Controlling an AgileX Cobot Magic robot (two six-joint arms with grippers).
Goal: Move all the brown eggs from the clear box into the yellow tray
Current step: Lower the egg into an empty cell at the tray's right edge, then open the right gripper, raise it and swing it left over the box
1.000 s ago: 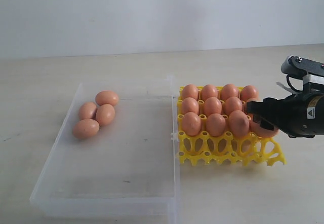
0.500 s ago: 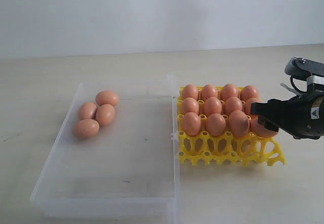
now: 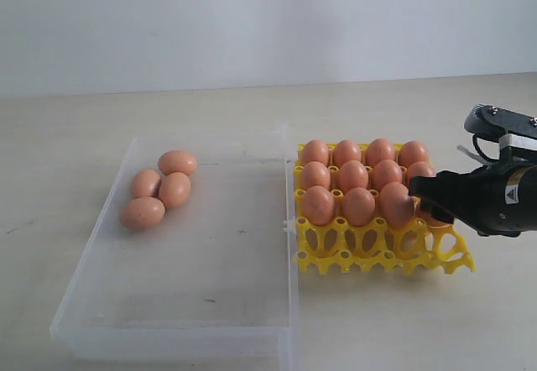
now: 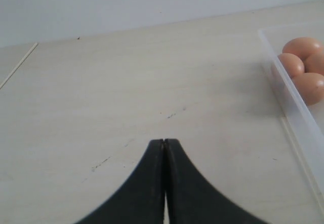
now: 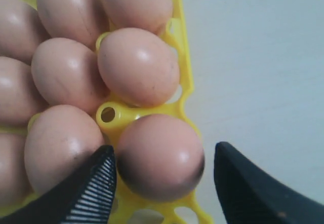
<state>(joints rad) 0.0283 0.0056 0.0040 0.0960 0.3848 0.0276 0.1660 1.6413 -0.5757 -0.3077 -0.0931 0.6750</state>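
Eggs left to move number four point(image 3: 159, 188), lying on their sides in a tight cluster in the far left corner of the box point(image 3: 210, 304), some touching each other. Their long axes point different ways: the far one lies roughly across the box, and the others slant.

Beside the box, the tray point(image 3: 382, 258) holds twelve eggs in its three far rows, while its near row of cups stands empty.

The right tool point(image 5: 163, 155) is at the tray's right edge, jaws apart either side of the end egg point(image 5: 152, 133) of the third row. That egg looks seated in its cup. One finger is at or nearly at the shell and the other is clear of it.

The cluster lies well apart from this tool, across the whole width of the box.

The left tool point(image 4: 164, 144) has its jaws together above the bare worktop point(image 4: 101, 97). It is well clear of the box wall, with the cluster close beyond that wall. By my reading the left arm is much the nearer, but the exterior view does not show it.
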